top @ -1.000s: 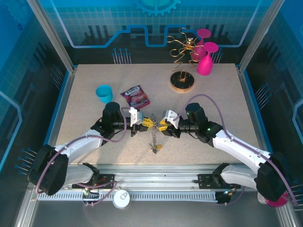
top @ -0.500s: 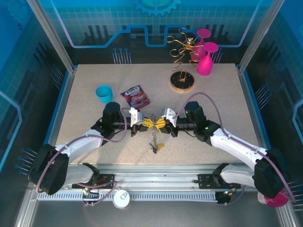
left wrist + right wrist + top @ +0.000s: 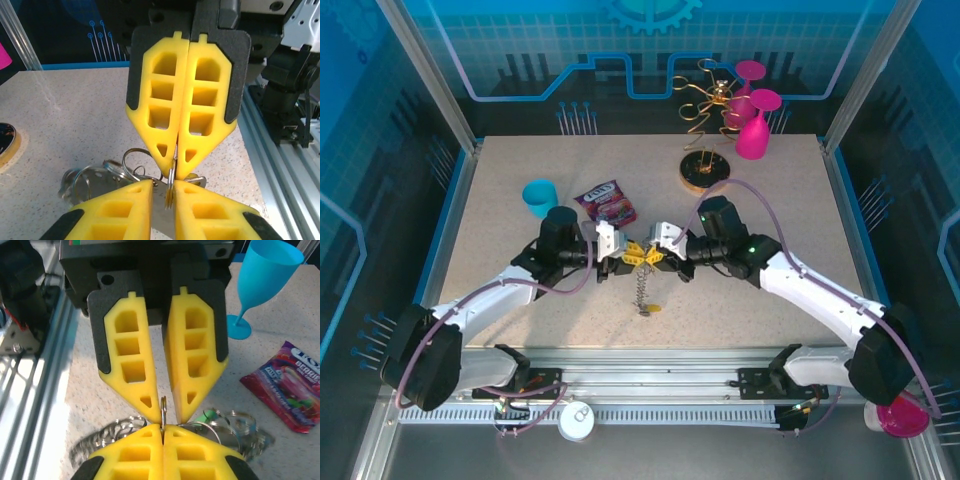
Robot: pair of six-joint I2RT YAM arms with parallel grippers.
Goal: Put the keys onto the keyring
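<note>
My two grippers meet tip to tip over the middle of the table. The right gripper (image 3: 657,258) (image 3: 162,427) is shut on the keyring (image 3: 163,407), a thin metal ring seen edge-on. The left gripper (image 3: 628,256) (image 3: 164,186) faces it with its jaws a little apart, and the ring (image 3: 171,187) stands in the gap. Silver keys and small rings (image 3: 95,180) hang behind the fingers, one with a green head (image 3: 210,415). A silvery chain (image 3: 641,288) hangs down from the ring clear of the table and ends at a small yellow piece (image 3: 651,309).
A blue cup (image 3: 540,196) and a snack packet (image 3: 607,204) lie just behind the left gripper. The gold wire stand (image 3: 705,170) and pink glasses (image 3: 753,130) are at the back right. The table's front rail runs close below the arms.
The right gripper moved left to meet the left one and closed on the ring. The left jaws then parted slightly. The chain was lifted a little toward the back.
</note>
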